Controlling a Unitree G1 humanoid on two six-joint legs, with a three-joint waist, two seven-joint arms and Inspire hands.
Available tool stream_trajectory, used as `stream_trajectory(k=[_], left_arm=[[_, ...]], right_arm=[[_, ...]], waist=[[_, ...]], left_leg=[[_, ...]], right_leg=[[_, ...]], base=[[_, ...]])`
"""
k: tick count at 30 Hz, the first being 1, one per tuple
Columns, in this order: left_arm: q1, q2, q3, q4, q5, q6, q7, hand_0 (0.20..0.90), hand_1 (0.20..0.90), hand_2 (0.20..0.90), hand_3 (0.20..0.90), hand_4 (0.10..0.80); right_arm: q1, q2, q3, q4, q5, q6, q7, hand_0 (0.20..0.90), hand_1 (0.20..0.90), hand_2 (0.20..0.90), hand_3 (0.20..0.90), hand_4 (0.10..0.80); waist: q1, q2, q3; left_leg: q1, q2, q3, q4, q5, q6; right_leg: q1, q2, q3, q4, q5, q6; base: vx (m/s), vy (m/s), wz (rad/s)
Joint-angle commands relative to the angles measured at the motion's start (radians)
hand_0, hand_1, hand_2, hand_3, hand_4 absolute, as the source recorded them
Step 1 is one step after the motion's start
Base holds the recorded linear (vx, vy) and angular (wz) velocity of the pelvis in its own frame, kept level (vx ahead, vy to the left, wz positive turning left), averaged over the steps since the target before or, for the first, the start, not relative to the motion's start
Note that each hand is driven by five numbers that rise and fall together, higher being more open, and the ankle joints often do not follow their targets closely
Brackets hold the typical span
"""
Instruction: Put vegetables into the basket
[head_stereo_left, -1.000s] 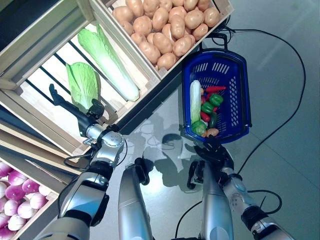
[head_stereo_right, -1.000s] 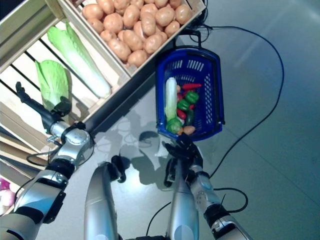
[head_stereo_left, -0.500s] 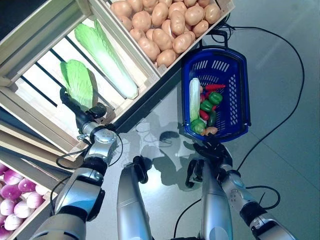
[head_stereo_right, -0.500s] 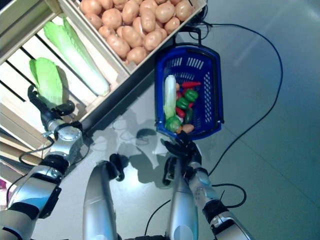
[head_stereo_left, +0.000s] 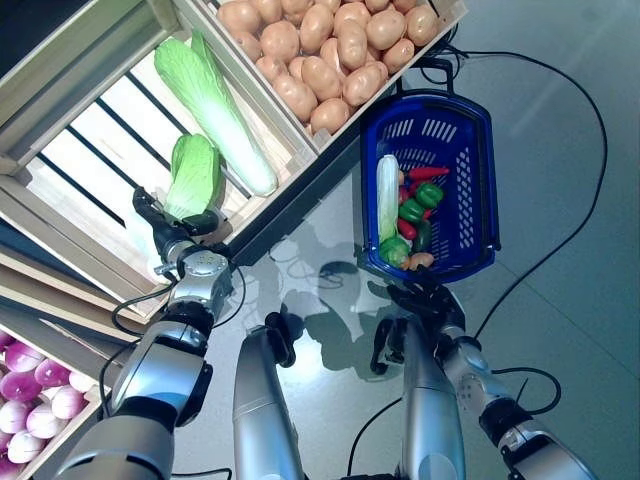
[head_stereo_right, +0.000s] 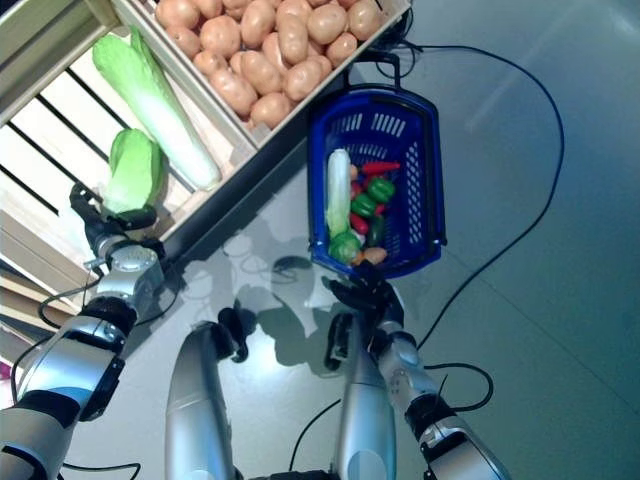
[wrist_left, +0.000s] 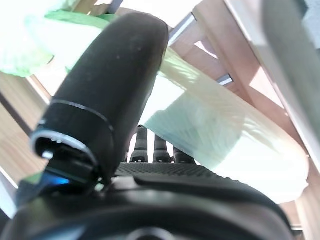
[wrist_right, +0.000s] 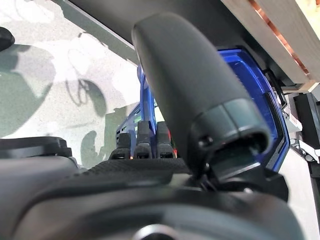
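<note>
My left hand (head_stereo_left: 176, 238) is in the slatted wooden crate (head_stereo_left: 90, 190) of the stand, open round the lower end of a short green leafy cabbage (head_stereo_left: 194, 178). In the left wrist view the thumb (wrist_left: 112, 75) lies over the pale cabbage (wrist_left: 225, 135) with the fingers under it. The blue basket (head_stereo_left: 489, 190) stands on the floor to the right and holds a long white-green cabbage (head_stereo_left: 387, 195), green peppers (head_stereo_left: 414, 210) and a red chilli (head_stereo_left: 430, 174). My right hand (head_stereo_left: 425, 300) is open just below the basket's near rim.
A second, longer cabbage (head_stereo_left: 215, 110) lies in the same crate beside the short one. The crate's front board (head_stereo_left: 290, 200) runs between the cabbage and the basket. A crate of potatoes (head_stereo_left: 340, 50) stands behind the basket. Grey floor lies to the right.
My left hand has come down round the short cabbage's base and drawn it toward the crate's front, standing it more on end. The right hand has stayed by the basket.
</note>
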Motion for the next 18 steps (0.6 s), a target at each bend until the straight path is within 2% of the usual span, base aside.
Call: stream_trajectory(k=[1,5,9,10,11,12,13,18], left_arm=[[0.01,0.002,-0.016,0.053,-0.102,0.077,-0.077,0.9,0.9,0.9,0.9,0.8],[-0.002,0.007,-0.034,0.075,-0.126,0.115,-0.144,0.9,0.9,0.9,0.9,0.8],[0.001,0.01,-0.041,0.067,-0.173,0.085,-0.258,0.9,0.9,0.9,0.9,0.8],[0.004,0.012,-0.04,0.061,-0.185,0.077,-0.285,0.709,0.709,0.709,0.709,0.673],[0.007,0.015,-0.038,0.056,-0.195,0.072,-0.308,0.552,0.552,0.552,0.552,0.568],[0.008,0.017,-0.037,0.053,-0.201,0.069,-0.317,0.552,0.552,0.552,0.552,0.568],[0.009,0.02,-0.035,0.045,-0.211,0.062,-0.334,0.3,0.3,0.3,0.3,0.4],[0.046,0.036,-0.028,-0.015,-0.215,0.07,-0.378,0.3,0.3,0.3,0.3,0.4]], right_arm=[[-0.061,-0.005,-0.012,-0.058,0.029,-0.05,-0.03,0.9,0.9,0.9,0.9,0.8],[-0.082,-0.011,-0.014,-0.057,0.034,-0.046,-0.034,0.9,0.9,0.9,0.9,0.8],[-0.086,-0.023,-0.016,-0.068,0.041,-0.05,-0.033,0.9,0.9,0.9,0.9,0.8],[-0.084,-0.023,-0.018,-0.07,0.04,-0.051,-0.031,0.9,0.9,0.9,0.9,0.8],[-0.083,-0.025,-0.017,-0.076,0.039,-0.049,-0.034,0.9,0.9,0.9,0.9,0.8],[-0.083,-0.026,-0.017,-0.078,0.039,-0.049,-0.035,0.9,0.9,0.9,0.9,0.8],[-0.082,-0.029,-0.018,-0.081,0.039,-0.049,-0.034,0.9,0.9,0.9,0.9,0.8],[-0.046,-0.039,-0.022,-0.126,0.027,-0.049,-0.031,0.9,0.9,0.9,0.9,0.8]], waist=[[-0.013,0.011,-0.014],[-0.014,0.013,-0.009],[-0.017,0.015,-0.002],[-0.017,0.016,-0.002],[-0.018,0.016,-0.002],[-0.018,0.017,-0.002],[-0.019,0.018,-0.001],[-0.022,0.023,-0.006]], left_leg=[[0.042,-0.003,0.003,0.03,-0.137,0.013],[0.04,-0.002,0.005,0.03,-0.135,0.015],[0.043,0.001,0.008,0.031,-0.136,0.019],[0.046,0.002,0.009,0.03,-0.137,0.02],[0.048,0.003,0.01,0.031,-0.138,0.021],[0.049,0.004,0.011,0.031,-0.138,0.021],[0.05,0.004,0.012,0.032,-0.139,0.021],[0.078,0.01,0.022,0.015,-0.137,0.026]], right_leg=[[-0.003,-0.012,0.07,-0.13,0.142,0.023],[-0.005,-0.012,0.07,-0.131,0.144,0.023],[-0.004,-0.013,0.069,-0.128,0.144,0.022],[-0.002,-0.013,0.069,-0.129,0.143,0.022],[0.0,-0.013,0.069,-0.129,0.142,0.021],[0.001,-0.013,0.069,-0.129,0.142,0.021],[0.002,-0.013,0.069,-0.128,0.141,0.02],[0.03,-0.011,0.068,-0.142,0.138,0.016]], base=[[0.0,0.0,0.0],[0.0,0.0,0.0],[0.0,0.0,0.0],[0.0,0.0,0.0],[0.0,0.0,0.0],[0.0,0.0,0.0],[0.0,0.0,0.0],[0.0,0.0,0.0]])
